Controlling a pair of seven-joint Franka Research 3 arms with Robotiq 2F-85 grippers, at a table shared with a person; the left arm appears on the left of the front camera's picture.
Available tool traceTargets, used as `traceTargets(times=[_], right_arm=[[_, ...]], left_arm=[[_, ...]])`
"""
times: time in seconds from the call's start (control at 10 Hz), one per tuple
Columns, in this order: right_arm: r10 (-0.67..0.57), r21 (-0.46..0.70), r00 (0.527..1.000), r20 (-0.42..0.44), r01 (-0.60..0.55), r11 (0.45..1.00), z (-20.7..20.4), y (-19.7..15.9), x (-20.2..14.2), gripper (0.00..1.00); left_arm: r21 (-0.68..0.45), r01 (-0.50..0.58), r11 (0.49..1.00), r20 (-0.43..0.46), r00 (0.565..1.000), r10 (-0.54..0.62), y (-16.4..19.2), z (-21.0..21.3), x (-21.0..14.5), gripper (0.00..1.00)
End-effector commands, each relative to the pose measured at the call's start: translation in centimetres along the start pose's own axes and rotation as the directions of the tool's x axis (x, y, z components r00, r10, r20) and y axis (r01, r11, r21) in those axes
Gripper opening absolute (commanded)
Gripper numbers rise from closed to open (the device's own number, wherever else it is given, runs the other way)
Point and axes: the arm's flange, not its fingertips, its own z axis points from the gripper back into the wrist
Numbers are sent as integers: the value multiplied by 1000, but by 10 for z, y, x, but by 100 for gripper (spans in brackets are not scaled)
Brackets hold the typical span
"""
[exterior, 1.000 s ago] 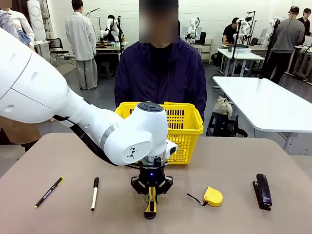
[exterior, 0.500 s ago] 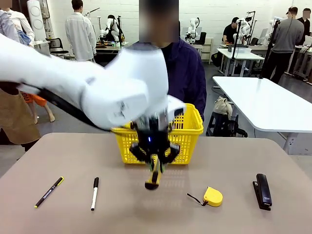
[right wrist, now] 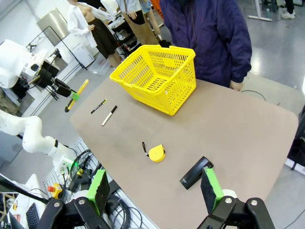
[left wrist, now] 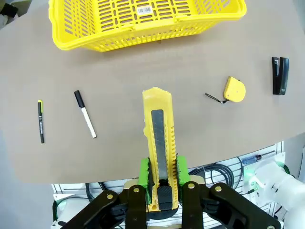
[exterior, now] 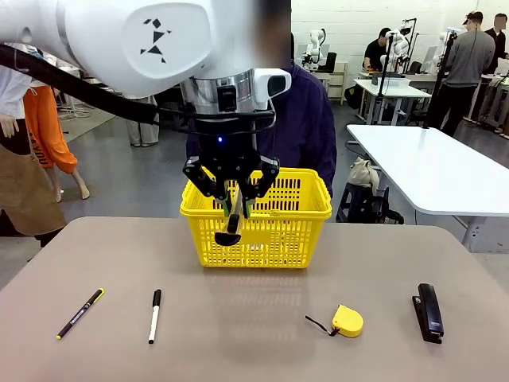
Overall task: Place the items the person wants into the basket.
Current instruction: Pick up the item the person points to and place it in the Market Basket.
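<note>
Yellow knife [exterior: 232, 225] hung slanted mid-frame, pinched by the left fingers [left wrist: 144, 172], held high likely to clear the basket [exterior: 302, 215] rim behind; right fingers [right wrist: 99, 189] spread, empty

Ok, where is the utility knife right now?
In the front view the utility knife hangs in the jaws of the left gripper, above the table, in front of the basket's near wall.

We count six things, one of each kind. One utility knife [exterior: 231, 228], clamped in the left end effector [exterior: 235, 204]. One basket [exterior: 302, 216], just beyond that end effector. One pen [exterior: 80, 313] and one marker [exterior: 154, 316] on the surface [exterior: 254, 338], below it and to its left. One tape measure [exterior: 347, 321] and one stapler [exterior: 429, 312], below it and to its right. Slim items total: three.
</note>
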Motion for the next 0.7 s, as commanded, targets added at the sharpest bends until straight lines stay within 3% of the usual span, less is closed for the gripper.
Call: traceTargets(times=[0.0, 0.6], right_arm=[[14, 18, 1000, 24, -14, 1000, -1, 0, 0, 100], [14, 18, 1000, 24, -14, 1000, -1, 0, 0, 100]], left_arm=[[4, -6, 1000, -39, 999, 6, -2, -5, 7, 0], [5, -8, 1000, -9, 1000, 8, 1, -4, 6, 0]])
